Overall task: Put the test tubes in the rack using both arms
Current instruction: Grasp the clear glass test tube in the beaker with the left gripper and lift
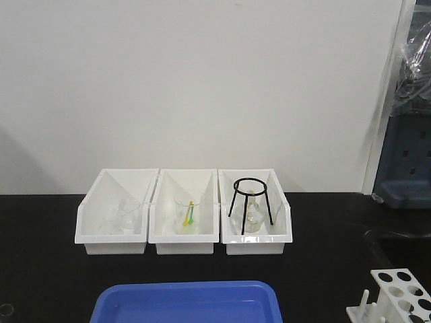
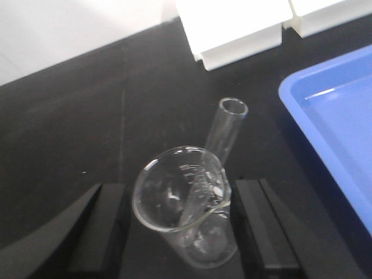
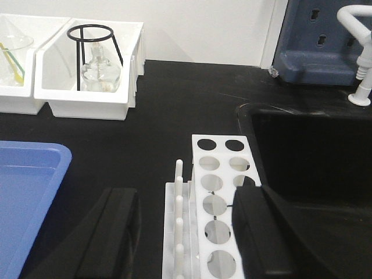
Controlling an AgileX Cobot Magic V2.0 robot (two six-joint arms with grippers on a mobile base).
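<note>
Counts: three white rectangular plastic bins [image 1: 113, 237] in a row on the black tabletop [image 1: 40, 256], one blue plastic tray [image 1: 185, 303] in front of them, one small white plastic test-tube rack [image 1: 397, 291] at the near right corner, one black wire tripod stand [image 1: 250, 192] in the right-hand bin, and one slender clear glass test tube [image 2: 224, 131] visible. The front view gives the overall layout, with glassware in every bin and the rack cut off by the frame edge; only the wrist views show the end effectors. Left wrist view: the test tube leans tilted inside a wider clear glass beaker [image 2: 186, 209], its open rim poking out past the beaker lip toward the bins. The beaker stands between the black fingers of the left end effector [image 2: 181, 192], which are spread apart; contact with the glass can't be told. Right wrist view: the rack from above shows two columns of round holes, with upright white pegs along its left side. The right end effector [image 3: 185, 192] hangs over it with fingers wide apart, gripping nothing, the right finger covering part of one column. This view also shows a round clear glass flask [image 3: 100, 72] under the tripod stand and a black sink [image 3: 314, 157] just right of the rack.
</note>
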